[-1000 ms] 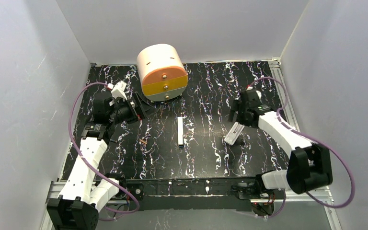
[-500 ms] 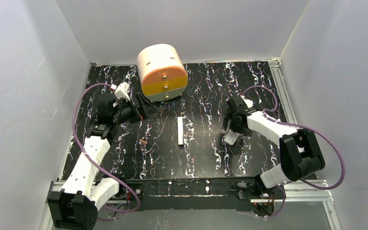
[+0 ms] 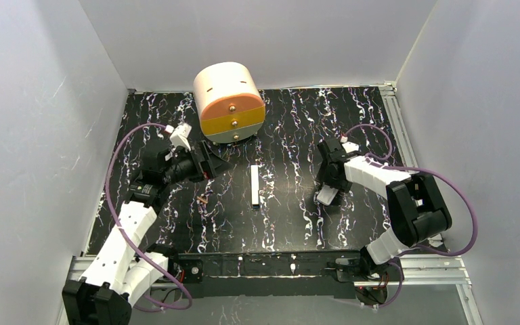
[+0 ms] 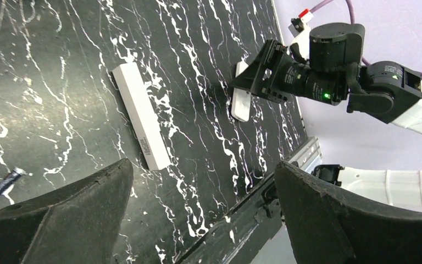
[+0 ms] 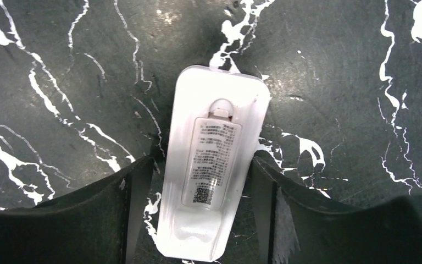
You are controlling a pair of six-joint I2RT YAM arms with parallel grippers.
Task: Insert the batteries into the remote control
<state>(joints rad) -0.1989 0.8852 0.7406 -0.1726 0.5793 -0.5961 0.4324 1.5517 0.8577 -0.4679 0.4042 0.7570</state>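
Note:
The white remote control (image 5: pixel 211 165) lies flat on the black marbled table with its back up, showing a printed label and a QR code. My right gripper (image 5: pixel 200 181) is open and straddles the remote's near end, one finger close on each side with a narrow gap. From above, the remote (image 3: pixel 324 198) pokes out below the right gripper (image 3: pixel 328 189). The batteries (image 3: pixel 204 200) lie together left of centre; one (image 4: pixel 3 184) shows in the left wrist view. My left gripper (image 3: pixel 211 162) is open and empty, held above the table behind the batteries.
A long narrow white bar (image 3: pixel 254 185) lies mid-table between the batteries and the remote; it also shows in the left wrist view (image 4: pixel 142 124). A white drum with an orange, yellow and grey face (image 3: pixel 229 101) stands at the back. White walls enclose three sides.
My right gripper has moved left and down, so its fingers now flank the remote, and it has turned to line up with the remote. My left gripper has shifted a little to the right.

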